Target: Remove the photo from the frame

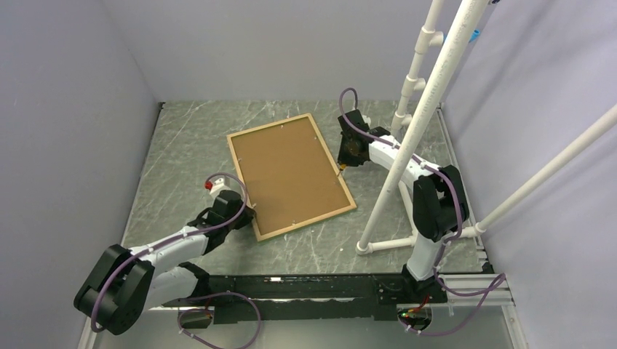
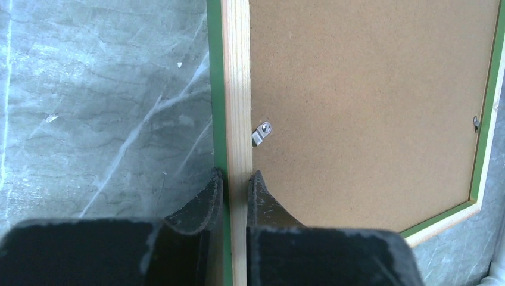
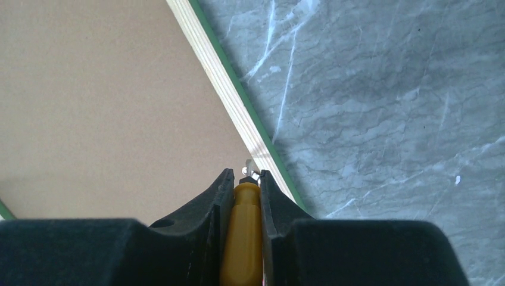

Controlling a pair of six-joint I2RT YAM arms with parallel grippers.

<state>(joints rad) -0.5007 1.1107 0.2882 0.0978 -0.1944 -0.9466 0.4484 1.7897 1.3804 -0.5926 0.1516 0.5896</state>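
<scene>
The frame lies face down on the grey marble table, its light wood rim and brown backing board facing up. The photo is hidden beneath the board. My left gripper is at the frame's near-left edge. In the left wrist view that gripper is shut across the wood rim, one finger outside and one on the board, just below a metal clip. My right gripper is shut on a yellow-handled tool whose tip meets a small clip at the frame's right rim.
A white pipe stand rises just right of the frame, its foot on the table beside the right arm. Grey walls close in the table at left, back and right. A second clip sits on the opposite rim.
</scene>
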